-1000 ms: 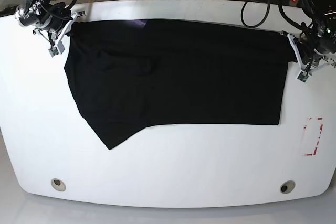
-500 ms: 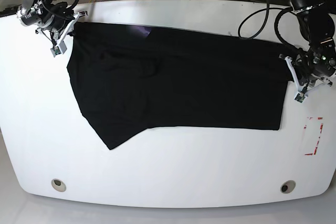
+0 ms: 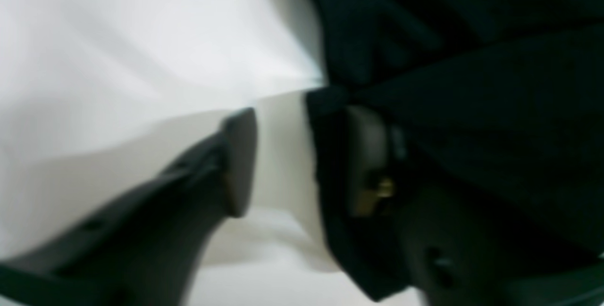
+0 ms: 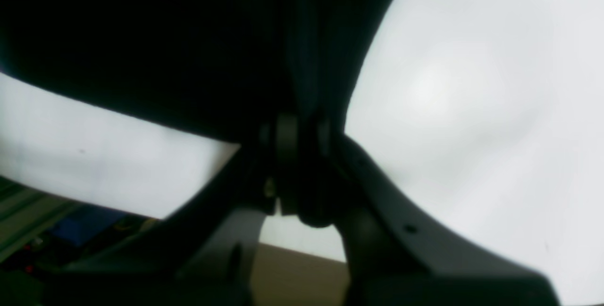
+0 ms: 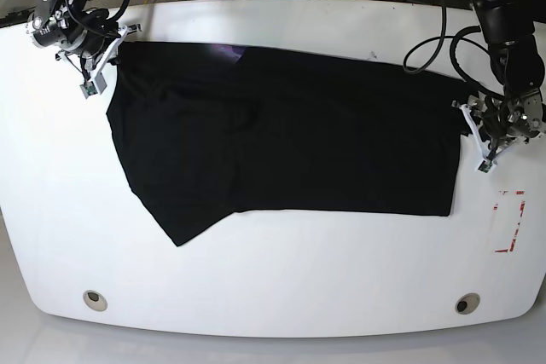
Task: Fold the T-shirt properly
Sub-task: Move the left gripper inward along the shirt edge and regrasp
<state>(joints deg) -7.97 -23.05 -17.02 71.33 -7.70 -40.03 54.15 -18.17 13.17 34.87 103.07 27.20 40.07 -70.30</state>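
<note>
We see a white desk (image 5: 281, 287) with the black T-shirt (image 5: 290, 142) spread flat across its twelve-o'clock half.

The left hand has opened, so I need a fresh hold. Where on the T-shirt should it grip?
Probably the T-shirt's far corner by the left hand, coming from the table's bare side: that straight edge lies flat and reachable.

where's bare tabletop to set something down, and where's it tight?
Free: the wide near strip of table below the T-shirt's lower hem, between the two round holes; also the table's left flank beside the slanted sleeve. Tight: both far corners, where the right gripper and left gripper sit at the shirt's edges, and the red-marked patch.
</note>
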